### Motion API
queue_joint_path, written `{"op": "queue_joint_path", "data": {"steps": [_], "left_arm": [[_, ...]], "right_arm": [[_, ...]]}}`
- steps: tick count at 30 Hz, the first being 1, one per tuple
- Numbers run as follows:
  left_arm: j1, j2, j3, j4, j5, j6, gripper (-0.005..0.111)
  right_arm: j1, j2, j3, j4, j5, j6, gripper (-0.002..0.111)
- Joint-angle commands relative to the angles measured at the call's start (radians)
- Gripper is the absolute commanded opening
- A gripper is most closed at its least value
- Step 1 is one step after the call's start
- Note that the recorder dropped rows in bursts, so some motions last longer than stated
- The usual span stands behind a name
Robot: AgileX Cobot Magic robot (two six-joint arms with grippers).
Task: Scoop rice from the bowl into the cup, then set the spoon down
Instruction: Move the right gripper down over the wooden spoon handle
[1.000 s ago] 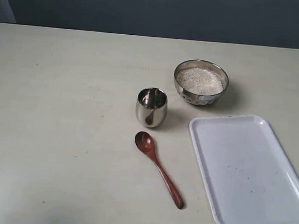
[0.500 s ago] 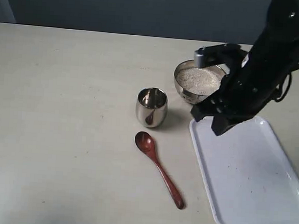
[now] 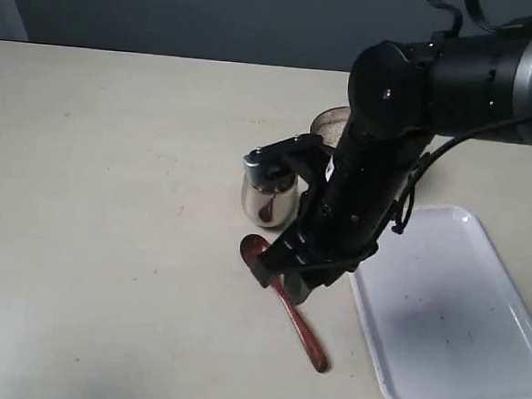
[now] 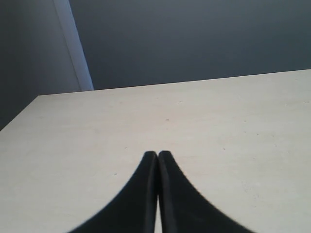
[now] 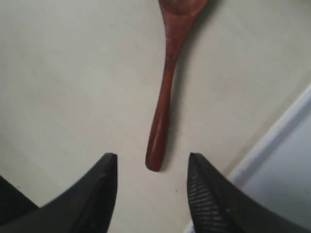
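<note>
Pale cream desk (image 3: 111,198) across the whole exterior view, bare over its left half, dark wall behind the far edge.

Next in size, black right arm (image 3: 410,100), reaching in from the upper right and bending down across the middle toward the near centre.

White rectangular tray (image 3: 447,358) with rounded corners, flat on the desk at the right, set at a slight angle, far-left corner covered by the arm, a few faint specks on its surface.

Steel bowl (image 3: 329,122) behind the arm, beyond the tray's far corner. Only the left part showing, some white rice visible inside.

Small steel cup (image 3: 264,207) upright just left of the arm, near the bowl, rim partly covered by a black part of the arm.

Reddish-brown wooden spoon (image 3: 304,335) flat on the desk just in front of the cup, not touching it. Oval head toward the cup, slim handle slanting to the near right, close beside the tray's left edge.

Right fingers (image 3: 283,276) spread apart, hanging directly over the spoon's handle. In the right wrist view, handle end lined up with the gap, one finger to each side, neither touching the wood, nothing gripped.

Left fingers (image 4: 158,162) pressed together tip to tip, holding nothing, over bare desk, seen in the left wrist view only.
</note>
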Motion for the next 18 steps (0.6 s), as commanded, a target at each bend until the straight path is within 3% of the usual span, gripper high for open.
{"op": "queue_joint_path", "data": {"steps": [1,10,18], "left_arm": [[0.0,-0.005,-0.003,0.003,-0.003,-0.003,0.0],[0.0,-0.005,-0.003,0.003,-0.003,-0.003,0.0],[0.0,-0.005,-0.003,0.003,-0.003,-0.003,0.0]], "right_arm": [[0.037,-0.001,-0.007,0.013,-0.065,0.018,0.045],[0.1,0.101,-0.005,-0.003,-0.053,0.037,0.045],[0.106,0.134,-0.005,-0.131,-0.02,0.141,0.045]]}}
